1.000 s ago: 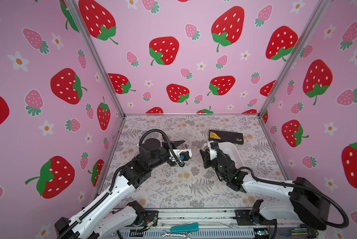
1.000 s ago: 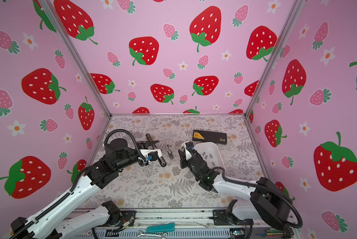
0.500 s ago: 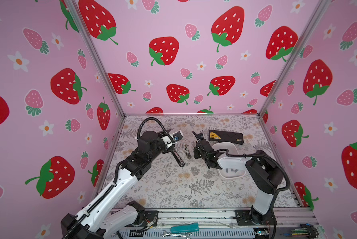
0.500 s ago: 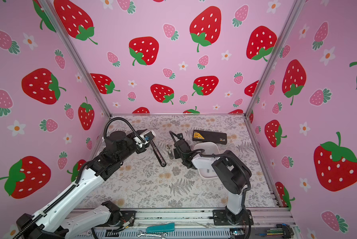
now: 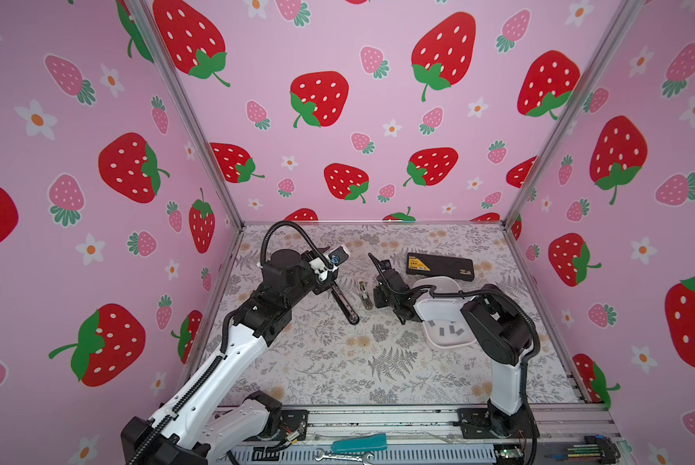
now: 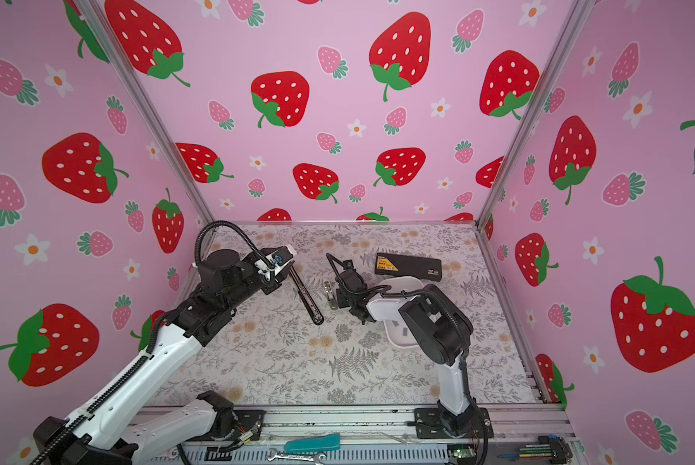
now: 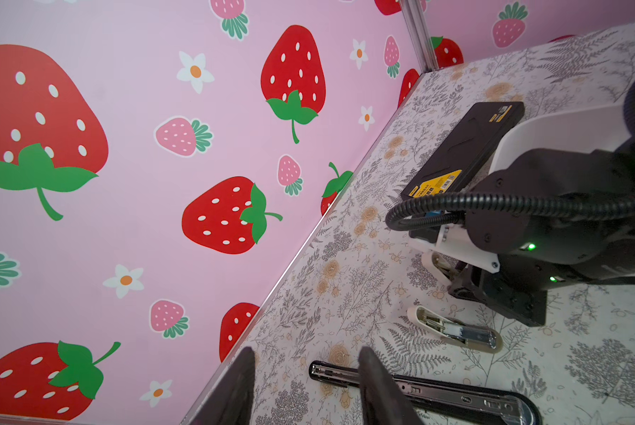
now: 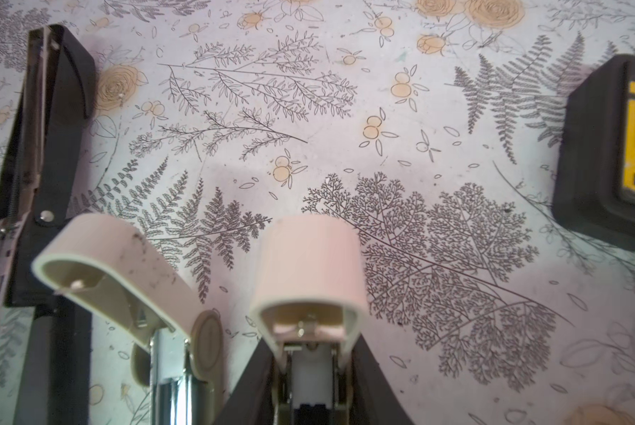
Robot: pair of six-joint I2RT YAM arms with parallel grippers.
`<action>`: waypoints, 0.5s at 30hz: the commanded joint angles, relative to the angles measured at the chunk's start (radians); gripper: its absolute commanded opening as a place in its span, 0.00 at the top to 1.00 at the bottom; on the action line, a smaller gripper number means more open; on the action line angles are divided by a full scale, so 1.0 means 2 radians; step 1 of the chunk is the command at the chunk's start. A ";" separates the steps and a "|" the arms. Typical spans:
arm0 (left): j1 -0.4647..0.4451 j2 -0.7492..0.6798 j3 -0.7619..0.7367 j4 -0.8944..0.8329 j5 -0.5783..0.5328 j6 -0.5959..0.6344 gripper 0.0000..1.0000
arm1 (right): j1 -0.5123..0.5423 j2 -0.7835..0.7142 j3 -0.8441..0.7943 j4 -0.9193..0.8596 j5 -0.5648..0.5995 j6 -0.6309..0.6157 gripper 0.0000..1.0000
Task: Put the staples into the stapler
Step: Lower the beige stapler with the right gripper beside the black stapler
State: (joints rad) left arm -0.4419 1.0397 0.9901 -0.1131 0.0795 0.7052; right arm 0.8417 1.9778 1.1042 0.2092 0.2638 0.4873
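A small beige stapler [image 5: 364,296] lies hinged open on the floral mat between the arms. My right gripper [image 8: 310,382] is shut on a second one. The first one [image 8: 117,272], with its metal channel, lies beside it on the mat. A long black stapler [image 5: 344,304] lies unfolded flat, left of the beige ones. My left gripper [image 7: 305,386] is open and empty over the black stapler's far end [image 7: 323,371]. Several grey staples [image 5: 450,330] lie in the white tray [image 5: 454,347], partly behind the right arm.
A black box with a yellow label [image 5: 440,265] lies at the back right, just behind the tray. The pink walls close in the back and both sides. A teal tool [image 5: 358,443] and a wrench lie on the front rail.
Over the last second my right gripper went from above the tray leftward toward the beige stapler on the mat. My left gripper drew back to the far end of the black stapler. Little has moved since half a second ago.
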 commanded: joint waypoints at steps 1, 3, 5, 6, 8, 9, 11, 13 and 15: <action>0.003 -0.003 0.022 0.004 0.011 -0.005 0.52 | 0.001 0.010 0.015 -0.011 -0.002 0.014 0.86; 0.003 -0.003 0.021 0.004 0.012 -0.005 0.52 | 0.001 0.013 0.016 -0.012 -0.002 0.015 0.84; 0.002 -0.004 0.021 0.004 0.013 -0.004 0.52 | 0.000 0.014 0.016 -0.012 -0.002 0.016 0.83; 0.002 -0.003 0.022 0.004 0.013 -0.003 0.52 | 0.001 0.014 0.016 -0.012 -0.002 0.016 0.81; 0.003 -0.003 0.022 0.002 0.014 -0.004 0.52 | 0.001 0.013 0.015 -0.012 -0.003 0.017 0.79; 0.003 -0.002 0.022 0.003 0.014 -0.004 0.52 | 0.001 0.013 0.015 -0.012 -0.002 0.017 0.78; 0.002 -0.002 0.022 0.003 0.014 -0.003 0.52 | 0.001 0.012 0.014 -0.012 -0.002 0.017 0.74; 0.002 -0.002 0.022 0.002 0.015 -0.003 0.52 | 0.000 0.011 0.013 -0.012 -0.002 0.016 0.69; 0.003 -0.002 0.022 0.001 0.016 -0.003 0.52 | 0.001 0.010 0.011 -0.012 -0.002 0.016 0.66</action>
State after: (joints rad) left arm -0.4419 1.0397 0.9901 -0.1139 0.0906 0.7052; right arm 0.8417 1.9896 1.1118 0.2066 0.2604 0.5011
